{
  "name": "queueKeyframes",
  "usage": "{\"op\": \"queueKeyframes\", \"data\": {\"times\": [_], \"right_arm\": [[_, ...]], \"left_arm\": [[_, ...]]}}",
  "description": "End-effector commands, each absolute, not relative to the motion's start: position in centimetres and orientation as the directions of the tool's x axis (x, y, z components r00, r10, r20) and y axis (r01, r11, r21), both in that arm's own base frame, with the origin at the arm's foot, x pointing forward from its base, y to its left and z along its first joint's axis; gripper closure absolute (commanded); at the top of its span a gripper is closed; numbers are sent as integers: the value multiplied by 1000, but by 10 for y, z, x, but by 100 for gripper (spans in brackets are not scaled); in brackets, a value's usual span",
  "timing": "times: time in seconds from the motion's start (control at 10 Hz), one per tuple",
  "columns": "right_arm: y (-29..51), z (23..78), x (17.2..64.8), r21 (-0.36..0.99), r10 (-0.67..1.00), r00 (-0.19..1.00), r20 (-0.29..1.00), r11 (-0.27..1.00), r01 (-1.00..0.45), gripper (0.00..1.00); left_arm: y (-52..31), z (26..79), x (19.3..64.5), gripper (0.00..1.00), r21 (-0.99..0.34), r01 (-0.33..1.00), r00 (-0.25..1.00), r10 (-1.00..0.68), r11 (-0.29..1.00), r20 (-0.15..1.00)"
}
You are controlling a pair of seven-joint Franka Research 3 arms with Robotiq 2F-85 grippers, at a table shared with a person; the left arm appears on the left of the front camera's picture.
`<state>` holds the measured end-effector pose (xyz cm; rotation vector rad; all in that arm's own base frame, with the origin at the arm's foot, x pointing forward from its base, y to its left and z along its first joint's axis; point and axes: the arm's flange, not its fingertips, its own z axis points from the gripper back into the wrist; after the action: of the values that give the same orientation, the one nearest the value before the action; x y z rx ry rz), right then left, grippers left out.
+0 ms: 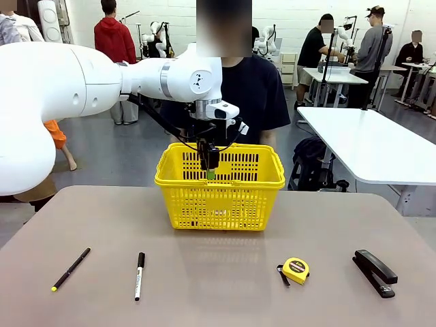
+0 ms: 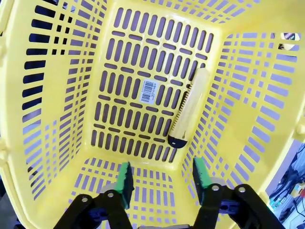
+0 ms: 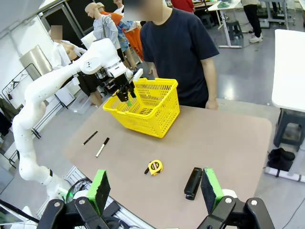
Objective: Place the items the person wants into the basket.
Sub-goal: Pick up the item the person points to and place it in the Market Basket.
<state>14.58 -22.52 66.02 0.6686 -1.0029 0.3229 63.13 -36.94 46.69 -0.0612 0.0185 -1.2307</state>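
Note:
The yellow basket point(image 1: 219, 204) stands at the table's far middle, in front of the person point(image 1: 257, 95) in a black T-shirt. My left gripper point(image 1: 209, 169) hangs just inside its rim, open with nothing between the green pads point(image 2: 125, 179). Below it the yellow-and-black utility knife point(image 2: 189, 107) lies on the basket floor point(image 2: 128, 95). The thin black pen point(image 1: 71, 269) lies at the front left and the black stapler point(image 1: 375, 272) at the front right. My right gripper point(image 3: 155, 188) hovers open high above the table's near edge, with the stapler point(image 3: 193, 182) under it.
A white marker with a black cap point(image 1: 139, 276) lies beside the pen. A round yellow tape measure point(image 1: 296, 270) sits left of the stapler. The person's hand point(image 3: 212, 103) rests at the far table edge. White tables stand to the right.

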Motion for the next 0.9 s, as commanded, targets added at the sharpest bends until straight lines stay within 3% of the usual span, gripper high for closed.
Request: {"op": "queueKeyframes", "data": {"times": [0.0,0.1,0.4,0.6,0.8], "right_arm": [[-223,658,146,367,-48,502,863,743,-559,0],[-223,658,146,367,-48,502,863,743,-559,0],[-223,658,146,367,-48,502,863,743,-559,0],[-223,658,146,367,-48,502,863,743,-559,0],[-223,658,146,367,-48,502,863,743,-559,0]], "left_arm": [[-376,474,641,15,-59,933,356,-935,355,1],[-375,473,641,0,-59,932,359,-933,358,-3],[-374,473,639,0,-61,930,362,-932,361,-6],[-367,487,635,0,-63,902,427,-904,427,-2],[-333,563,572,0,28,829,557,-829,559,61]]}}
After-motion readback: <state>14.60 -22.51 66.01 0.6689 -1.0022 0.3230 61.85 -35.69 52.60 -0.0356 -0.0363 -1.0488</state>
